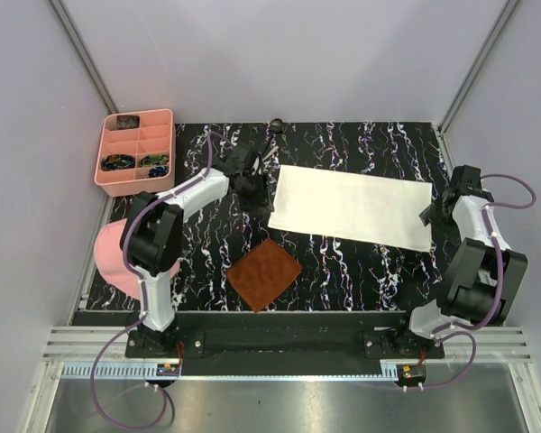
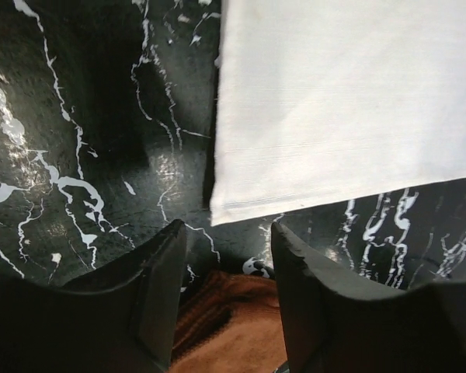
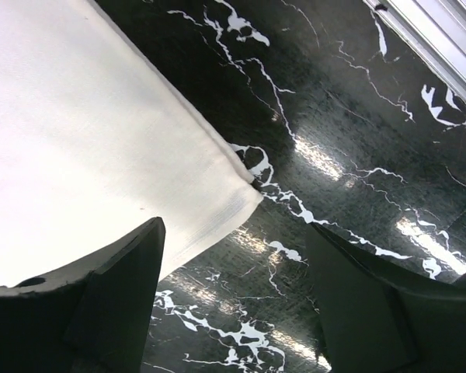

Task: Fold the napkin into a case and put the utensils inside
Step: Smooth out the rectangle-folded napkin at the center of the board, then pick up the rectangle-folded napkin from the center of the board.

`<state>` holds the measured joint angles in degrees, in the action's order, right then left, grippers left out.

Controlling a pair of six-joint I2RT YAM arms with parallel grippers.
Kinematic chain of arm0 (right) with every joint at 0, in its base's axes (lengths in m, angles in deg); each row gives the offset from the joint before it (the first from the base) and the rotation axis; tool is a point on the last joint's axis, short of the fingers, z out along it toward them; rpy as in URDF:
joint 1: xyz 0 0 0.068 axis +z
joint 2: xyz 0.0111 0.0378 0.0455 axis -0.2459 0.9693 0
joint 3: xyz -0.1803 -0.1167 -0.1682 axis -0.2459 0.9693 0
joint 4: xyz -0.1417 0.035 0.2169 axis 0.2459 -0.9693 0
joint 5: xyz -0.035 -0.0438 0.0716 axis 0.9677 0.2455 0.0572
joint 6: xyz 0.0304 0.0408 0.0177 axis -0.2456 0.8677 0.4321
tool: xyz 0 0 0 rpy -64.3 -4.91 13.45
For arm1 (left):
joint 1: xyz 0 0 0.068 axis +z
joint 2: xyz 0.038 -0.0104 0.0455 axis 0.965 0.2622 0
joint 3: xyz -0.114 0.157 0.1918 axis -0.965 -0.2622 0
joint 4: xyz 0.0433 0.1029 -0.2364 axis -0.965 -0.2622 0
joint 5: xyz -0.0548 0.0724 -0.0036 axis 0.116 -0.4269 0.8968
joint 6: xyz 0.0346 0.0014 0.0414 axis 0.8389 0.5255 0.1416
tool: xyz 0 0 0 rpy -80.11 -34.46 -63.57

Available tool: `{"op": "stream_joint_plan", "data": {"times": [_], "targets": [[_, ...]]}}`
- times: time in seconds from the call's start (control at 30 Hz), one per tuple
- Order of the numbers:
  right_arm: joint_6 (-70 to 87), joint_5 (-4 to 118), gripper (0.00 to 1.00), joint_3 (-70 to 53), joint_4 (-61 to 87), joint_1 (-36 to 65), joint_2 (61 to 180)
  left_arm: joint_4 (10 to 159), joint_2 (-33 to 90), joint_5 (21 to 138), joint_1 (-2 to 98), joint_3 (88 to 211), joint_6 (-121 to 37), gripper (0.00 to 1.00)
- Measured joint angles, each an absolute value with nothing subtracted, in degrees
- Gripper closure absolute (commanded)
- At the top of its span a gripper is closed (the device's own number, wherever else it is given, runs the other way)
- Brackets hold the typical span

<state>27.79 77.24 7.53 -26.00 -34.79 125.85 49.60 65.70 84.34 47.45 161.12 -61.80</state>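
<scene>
Lying flat on the black marbled counter (image 1: 361, 271), the napkin (image 1: 352, 206) forms 1 long cream-white rectangle, stretched from left to right between the 2 arms and slightly slanted, its right end nearer the arm bases than its left. It is not a narrow pocket; it looks like a broad folded band, and how many layers it has cannot be told.

The left fingers (image 1: 260, 194) hover at the napkin's left end. The left wrist view shows them partly apart with nothing between them, and the napkin's hemmed corner (image 2: 349, 101) lies just beyond their tips without touching them. Below that gap a piece of the brown mat (image 2: 217, 326) shows.

The right fingers (image 1: 433, 216) sit at the napkin's right end. In the right wrist view they stand wide apart and grip nothing; 1 corner of the napkin (image 3: 85, 155) points into the space ahead of them, resting on the counter, with a faint layered edge along its short side.

The brown mat (image 1: 265, 273) lies as a diamond near the front of the counter, just beside the napkin's near-left corner and apart from it. A pink compartment tray (image 1: 133, 188) stands at the far left, holding small dark items too small to identify. A pink rounded object (image 1: 108, 253) shows beside the left arm, and a small dark object (image 1: 276, 123) rests at the counter's far edge.
</scene>
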Motion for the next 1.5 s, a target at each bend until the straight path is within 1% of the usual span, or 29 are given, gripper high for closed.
{"op": "stream_joint_plan", "data": {"times": [0.07,0.17,0.2,0.33,0.5,0.63,0.73,0.77,0.8,0.93,1.07,1.1,1.2,1.3,1.37,1.4,1.47,1.5], "targets": [[27.68,76.67,0.21,7.01,-25.52,-34.79,125.81,49.62,64.84,84.76,47.36,161.97,-61.84,0.59],[27.75,74.96,0.18,6.75,-23.51,-34.79,126.42,50.30,64.91,86.70,46.77,163.92,-62.13,0.61],[27.68,74.40,0.14,6.42,-23.11,-34.79,127.03,50.41,65.15,87.40,46.48,164.51,-62.11,0.62],[25.60,73.13,0.14,3.34,-20.31,-34.79,132.32,51.72,67.90,89.96,45.17,168.46,-62.30,0.64],[21.06,71.21,0.15,0.19,-16.58,-34.79,138.90,51.94,70.15,91.82,44.76,169.32,-62.74,0.64],[17.34,69.50,0.20,-3.96,-15.02,-34.79,144.85,51.76,70.13,92.45,44.87,169.32,-62.46,0.64],[14.78,67.55,0.28,-6.30,-13.60,-34.79,148.34,51.52,70.13,93.02,45.17,169.23,-61.98,0.64],[14.26,67.16,0.33,-6.61,-13.19,-34.79,149.02,51.54,70.13,93.17,45.28,169.23,-61.82,0.64],[13.67,66.55,0.36,-7.02,-12.97,-34.79,149.83,51.56,70.13,93.41,45.39,169.10,-61.71,0.64],[12.29,65.15,0.37,-8.47,-12.64,-34.79,151.88,51.24,70.11,94.13,45.96,168.90,-61.56,0.64],[11.66,65.87,0.44,-9.06,-12.62,-34.22,152.48,51.32,70.11,95.12,46.64,168.90,-61.63,0.64],[11.44,66.48,0.50,-9.17,-12.71,-33.94,152.65,51.39,70.11,95.40,46.81,168.92,-61.65,0.64],[10.37,69.30,0.61,-10.37,-13.08,-32.45,153.72,52.11,70.11,97.22,47.45,168.92,-62.67,0.64],[10.06,70.40,0.68,-11.55,-13.21,-31.14,154.64,52.83,70.11,98.53,48.06,168.92,-63.70,0.64],[9.95,70.92,0.72,-11.77,-13.23,-30.68,154.73,53.60,70.11,98.86,48.36,168.92,-64.66,0.64],[9.91,70.99,0.75,-11.83,-13.21,-30.57,154.77,54.10,70.11,99.05,48.47,168.92,-65.14,0.65],[9.95,70.88,0.87,-11.85,-13.23,-30.40,154.77,55.21,70.24,99.25,48.65,169.08,-66.28,0.67],[9.84,70.75,0.92,-11.88,-13.23,-30.40,154.77,55.56,70.59,99.38,48.74,169.62,-66.92,0.68]]}}
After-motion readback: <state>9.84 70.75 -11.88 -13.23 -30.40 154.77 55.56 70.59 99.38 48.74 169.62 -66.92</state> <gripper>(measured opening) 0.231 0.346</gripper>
